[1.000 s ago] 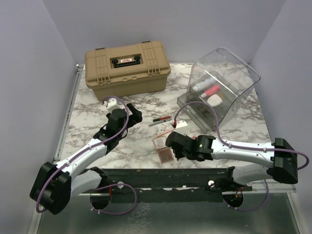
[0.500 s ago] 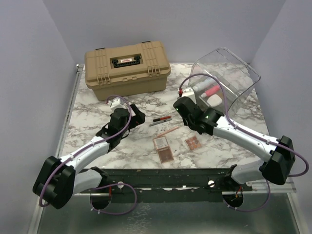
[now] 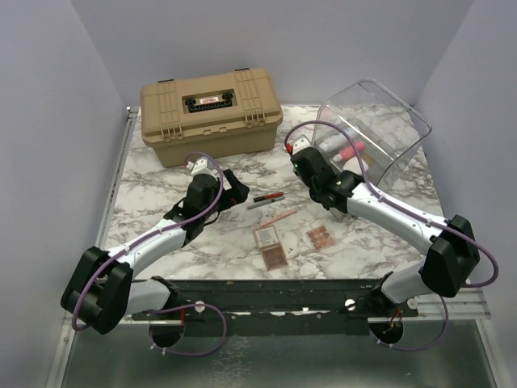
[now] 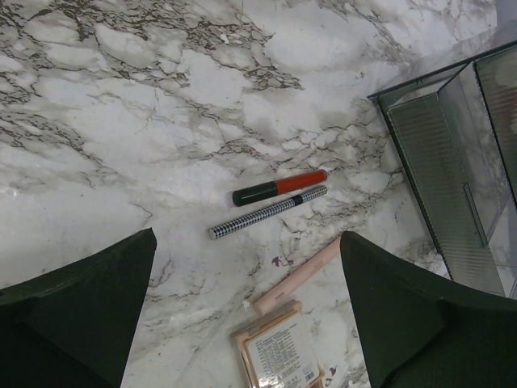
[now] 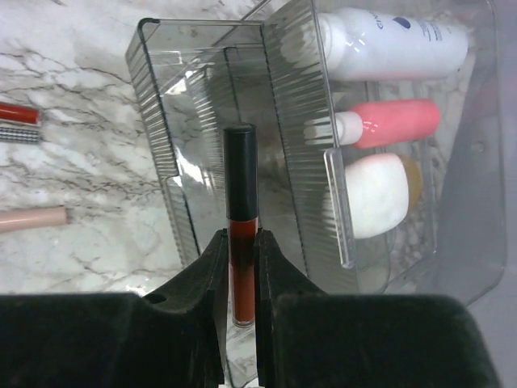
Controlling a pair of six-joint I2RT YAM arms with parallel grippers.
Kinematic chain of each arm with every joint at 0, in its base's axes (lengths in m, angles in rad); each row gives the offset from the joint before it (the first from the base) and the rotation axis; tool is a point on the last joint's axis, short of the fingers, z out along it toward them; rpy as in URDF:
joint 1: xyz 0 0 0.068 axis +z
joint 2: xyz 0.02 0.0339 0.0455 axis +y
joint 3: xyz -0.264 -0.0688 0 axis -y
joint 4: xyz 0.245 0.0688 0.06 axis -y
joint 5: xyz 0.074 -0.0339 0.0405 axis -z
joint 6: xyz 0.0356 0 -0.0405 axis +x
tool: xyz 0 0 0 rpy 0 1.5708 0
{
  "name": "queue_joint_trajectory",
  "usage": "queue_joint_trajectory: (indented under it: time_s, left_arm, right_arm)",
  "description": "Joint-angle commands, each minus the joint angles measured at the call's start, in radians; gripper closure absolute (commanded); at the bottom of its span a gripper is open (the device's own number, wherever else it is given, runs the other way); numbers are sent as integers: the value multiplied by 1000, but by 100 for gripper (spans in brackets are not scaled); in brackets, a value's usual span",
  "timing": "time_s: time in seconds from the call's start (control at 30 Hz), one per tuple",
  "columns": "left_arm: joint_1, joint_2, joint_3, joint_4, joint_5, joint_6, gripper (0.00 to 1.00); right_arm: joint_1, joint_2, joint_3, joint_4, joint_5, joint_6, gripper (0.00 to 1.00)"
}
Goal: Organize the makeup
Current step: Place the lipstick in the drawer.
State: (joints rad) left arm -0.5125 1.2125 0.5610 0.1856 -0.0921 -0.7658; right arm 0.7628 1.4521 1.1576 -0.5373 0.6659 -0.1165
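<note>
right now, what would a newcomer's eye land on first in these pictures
The right end effector stands out first, shut on a red lip gloss tube over the grey drawer of the clear bin at back right. Then the large tan case at back left, and the left end effector, open above a red-and-black pencil and a checked pencil mid-table.

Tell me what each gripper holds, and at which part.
Right gripper pinches the lip gloss tube at its red end; left gripper is open, holding nothing.

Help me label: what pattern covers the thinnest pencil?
Pencil: black-and-white check; left wrist view.
</note>
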Motion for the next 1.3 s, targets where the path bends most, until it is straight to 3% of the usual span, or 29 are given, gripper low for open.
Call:
queue_joint_trajectory:
  time_s: [0.0,0.4,0.9,1.27]
  left_arm:
    - [5,10,27,25,40,2,2]
    - [5,-3,22,27,52,8,2]
    - [5,-16,24,23,61,12,2]
    - [5,-14,14,17,57,17,2]
  right_arm:
    - [-36,38,-31,103,-7,-151,84]
    - [-87,143,-35,209,-54,-243,80]
    - [-95,216,-40,201,-56,-206,72]
    - [-97,183,9,139,-86,-158,69]
